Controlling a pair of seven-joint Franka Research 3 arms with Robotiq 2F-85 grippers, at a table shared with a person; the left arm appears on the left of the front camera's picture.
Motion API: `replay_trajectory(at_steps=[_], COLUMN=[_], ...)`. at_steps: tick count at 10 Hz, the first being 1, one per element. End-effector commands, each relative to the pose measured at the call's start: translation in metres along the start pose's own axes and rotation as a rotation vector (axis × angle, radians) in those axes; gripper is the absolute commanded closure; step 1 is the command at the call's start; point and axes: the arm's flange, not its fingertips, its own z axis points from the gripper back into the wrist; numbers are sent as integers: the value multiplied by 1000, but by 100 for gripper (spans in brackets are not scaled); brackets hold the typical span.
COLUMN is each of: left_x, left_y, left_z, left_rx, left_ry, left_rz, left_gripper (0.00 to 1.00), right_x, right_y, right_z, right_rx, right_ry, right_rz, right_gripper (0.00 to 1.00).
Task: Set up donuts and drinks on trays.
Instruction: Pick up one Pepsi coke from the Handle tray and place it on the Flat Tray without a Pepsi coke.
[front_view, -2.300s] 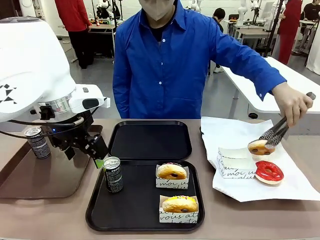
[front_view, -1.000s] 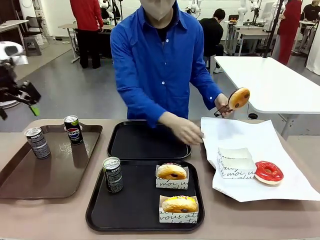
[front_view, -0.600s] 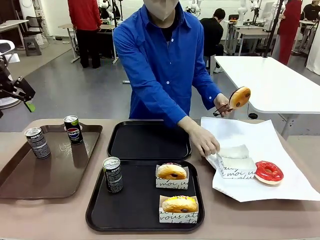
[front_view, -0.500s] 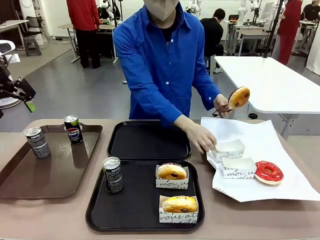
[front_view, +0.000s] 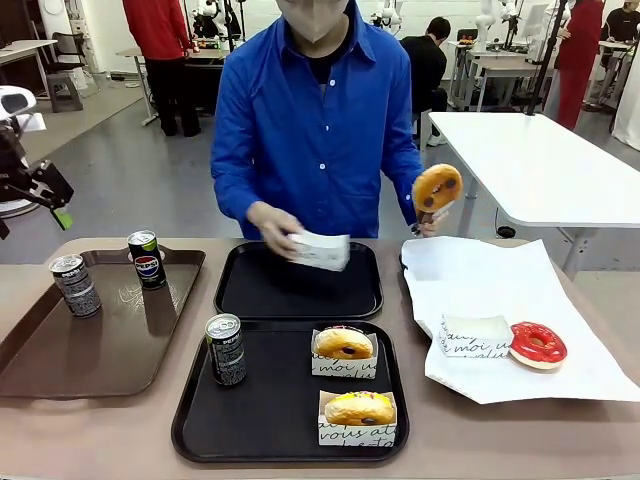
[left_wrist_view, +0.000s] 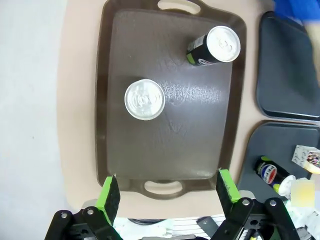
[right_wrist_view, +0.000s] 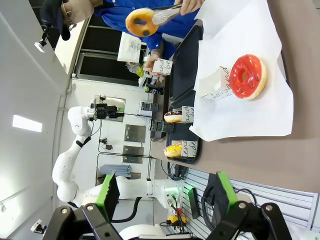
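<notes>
- Empty and wide open: left gripper (left_wrist_view: 167, 192) above the brown tray (left_wrist_view: 190, 135), right gripper (right_wrist_view: 165, 192) too.
- Donut (front_view: 437, 187) may slip from the tongs (right_wrist_view: 167, 15), missing the sleeve (front_view: 320, 250) over the far tray (front_view: 290, 290).
- An off-centre grab could tip a can (front_view: 148, 260).

Front view: my left arm (front_view: 14, 103) runs off the left edge, and the brown tray (front_view: 110, 350) loses its near-left corner there. White paper (front_view: 500, 280) is clipped at the right edge. Left wrist view: far black tray (left_wrist_view: 287, 70) and near black tray (left_wrist_view: 280, 140) are both cut by the right edge. Person's blue sleeve (left_wrist_view: 295, 7) is a blurred sliver in the top corner. One donut (left_wrist_view: 305, 191) is just a pale yellow smear. The paper sleeve (left_wrist_view: 307, 154) beside it is half off-frame, print too small to read.
</notes>
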Motion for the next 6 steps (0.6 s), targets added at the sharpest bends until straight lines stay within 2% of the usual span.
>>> replay_trajectory(at_steps=[1,3,6], left_x=[25,36,49], left_y=[5,8,15], left_z=[-26,-51,-77], left_rx=[80,129,130], left_ry=[-5,1,23], left_rz=[-89,-147,-161], left_gripper=[0,0,0], right_x=[1,1,1], right_y=[1,1,1], right_z=[0,0,0], right_rx=[13,13,13], right_ry=[-10,-10,-10], right_rz=[19,19,19], right_gripper=[0,0,0])
